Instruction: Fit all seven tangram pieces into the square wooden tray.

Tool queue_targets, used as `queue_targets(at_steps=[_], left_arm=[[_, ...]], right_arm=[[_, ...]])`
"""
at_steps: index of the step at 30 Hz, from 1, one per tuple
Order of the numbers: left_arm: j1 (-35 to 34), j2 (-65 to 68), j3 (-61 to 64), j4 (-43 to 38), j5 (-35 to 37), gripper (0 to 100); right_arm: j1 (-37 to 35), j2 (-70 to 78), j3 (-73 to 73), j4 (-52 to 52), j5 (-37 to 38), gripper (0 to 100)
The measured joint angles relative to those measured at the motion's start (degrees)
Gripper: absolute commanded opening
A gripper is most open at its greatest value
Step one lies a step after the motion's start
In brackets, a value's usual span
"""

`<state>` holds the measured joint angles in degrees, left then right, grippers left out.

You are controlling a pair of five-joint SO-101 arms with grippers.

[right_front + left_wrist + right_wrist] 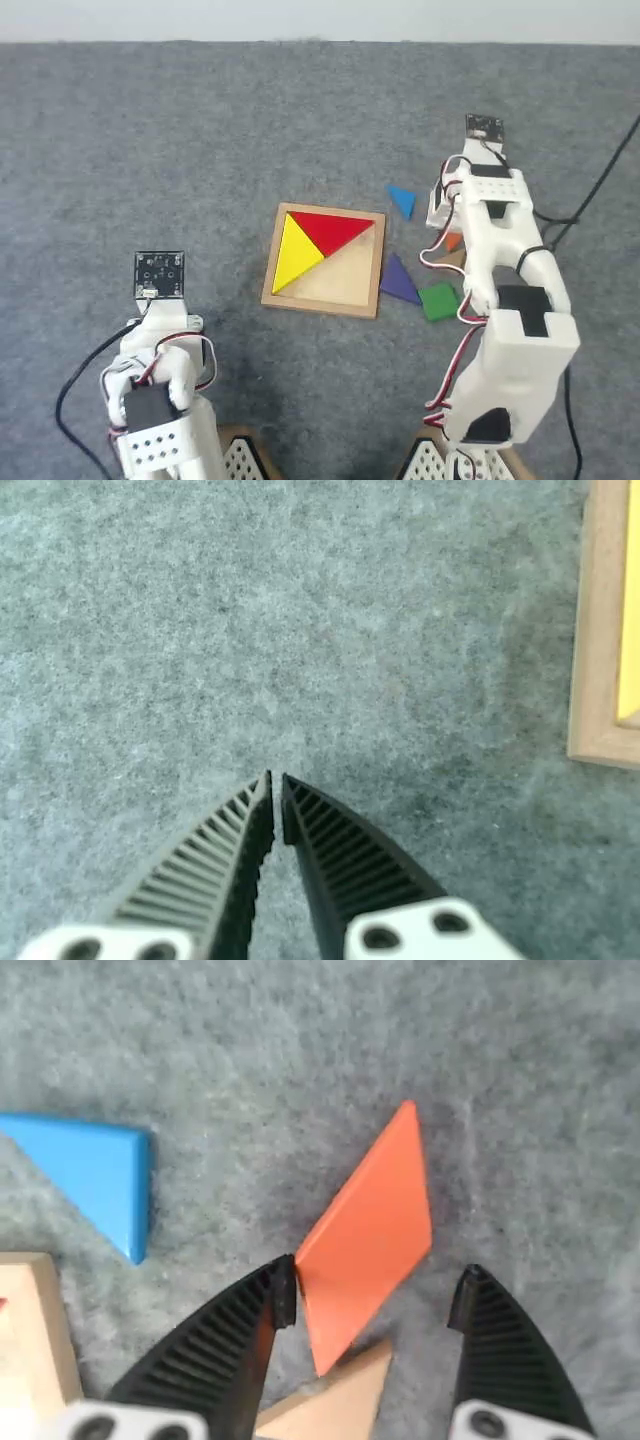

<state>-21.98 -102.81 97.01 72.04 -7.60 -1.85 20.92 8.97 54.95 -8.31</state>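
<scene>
Parallelogram in the crosshairs: the flat orange parallelogram piece lay on the grey felt surface at the right of the high view, a little way right of the square wooden tray. The right tool stood wide open astride it, gripping nothing. One ribbed black fingertip looked to be touching the piece's long edge, while the other stood clear of the far side. The long axis ran roughly along the tool's own reach, slightly skewed, so a close would likely pinch the narrow width. Thin, smooth, sharp-cornered: a slippery pick, I'd judge. The right arm was by far the nearer. The left tool, all but closed and empty, hung over bare felt at lower left.
</scene>
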Motion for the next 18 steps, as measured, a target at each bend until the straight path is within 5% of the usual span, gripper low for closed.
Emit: queue_targets(at_steps=[8,18], left_arm=[[0.00,0.00,0.00,0.00,0.00,2],[0.00,0.00,0.00,0.00,0.00,2]], right_arm=[[-6.33,-3.43,-0.79,1.49,0.00,25.3],[-3.87,1.14,-2.11,0.09,2.37,25.3]])
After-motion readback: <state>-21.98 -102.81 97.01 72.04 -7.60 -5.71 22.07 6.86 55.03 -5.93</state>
